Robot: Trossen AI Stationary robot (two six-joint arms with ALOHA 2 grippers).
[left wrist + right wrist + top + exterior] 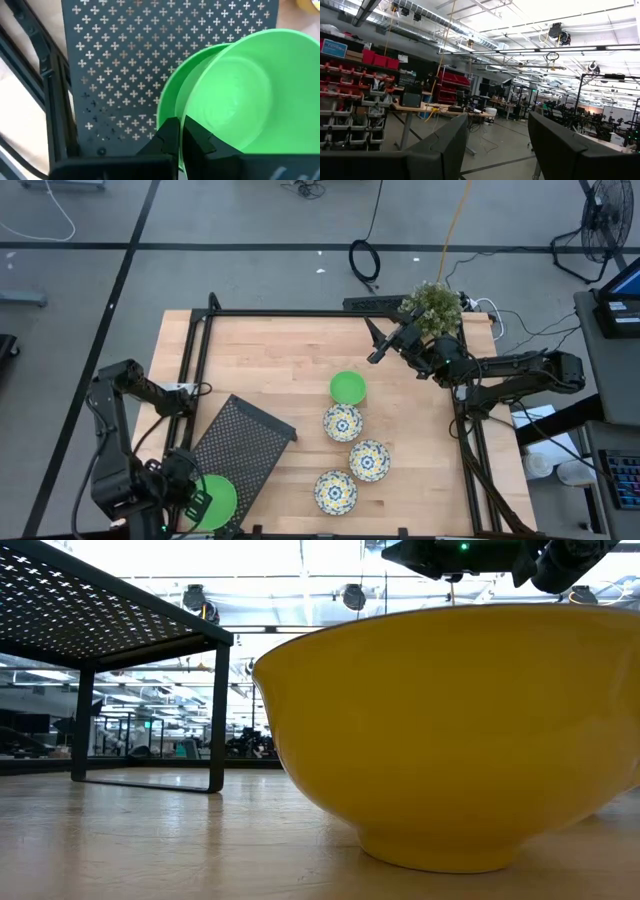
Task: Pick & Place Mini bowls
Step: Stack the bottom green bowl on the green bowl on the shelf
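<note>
My left gripper (181,137) at the table's near left corner is shut on a green mini bowl (240,95) (215,500). A second green rim (167,102) shows close behind it. Both show above the black mesh tray (245,445). Another green mini bowl (347,388) sits mid-table on its base. Three floral mini bowls (342,422) (368,460) (335,492) stand nearer. In the low view one bowl's yellow outer wall (450,730) fills the picture, standing on its foot. My right gripper (383,348) (497,145) hangs open above the far side, holding nothing. My left gripper pinches the green mini bowl's rim (182,125) between its two fingers, one finger (200,140) on the inner side and one (167,135) on the outer side. The bowl is tilted, its hollow facing the wrist camera. Whether it rests on the tray, I cannot tell.
The mesh tray (110,615) stands on thin black legs left of centre. A black frame (300,313) borders the table's far, left and right sides. A small plant (435,305) sits at the far right corner. Bare wood (280,360) lies between the tray and the far edge.
</note>
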